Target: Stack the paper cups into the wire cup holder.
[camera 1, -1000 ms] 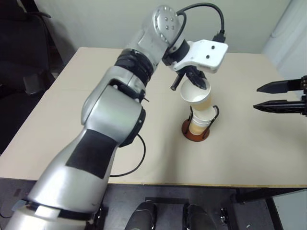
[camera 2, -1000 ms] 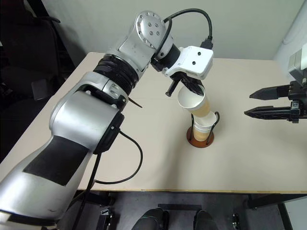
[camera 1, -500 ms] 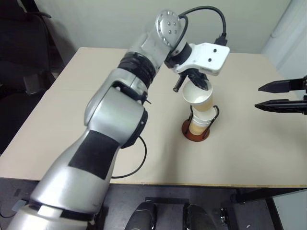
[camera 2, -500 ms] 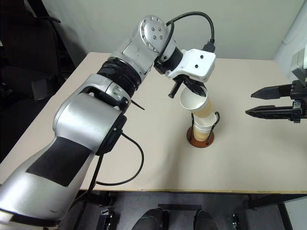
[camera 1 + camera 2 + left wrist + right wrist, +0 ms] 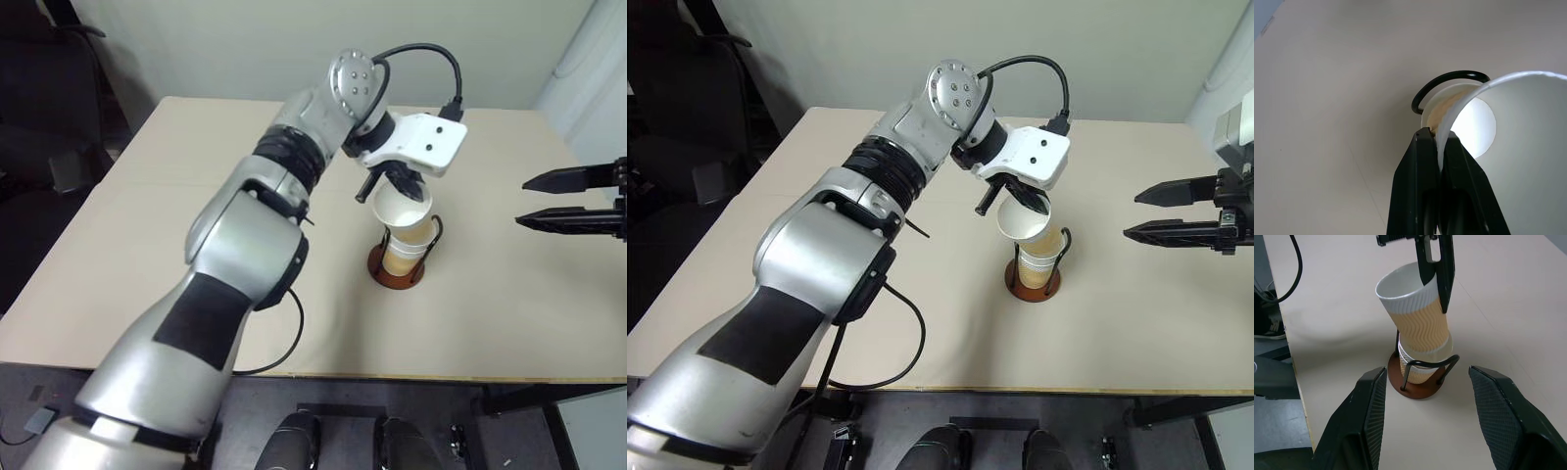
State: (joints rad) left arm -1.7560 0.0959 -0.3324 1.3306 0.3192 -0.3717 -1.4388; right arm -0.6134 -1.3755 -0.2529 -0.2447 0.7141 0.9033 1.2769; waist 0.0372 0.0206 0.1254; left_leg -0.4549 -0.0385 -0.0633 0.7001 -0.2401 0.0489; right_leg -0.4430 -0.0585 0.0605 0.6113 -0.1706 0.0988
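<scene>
The left gripper (image 5: 1437, 281) pinches the rim of a paper cup (image 5: 1418, 316), one finger inside and one outside. The cup hangs tilted below it, its base entering the stacked cups (image 5: 1422, 364) in the wire cup holder (image 5: 1418, 382) on the table (image 5: 147, 225). This is the nesting step. Next the cup likely needs straightening, then pressing down and releasing. The right gripper (image 5: 534, 201) waits half open and empty, well off to the side.

Ribbed paper cup (image 5: 1422, 323) — glossy wire cup holder (image 5: 1425, 367), matt table (image 5: 147, 225).
</scene>
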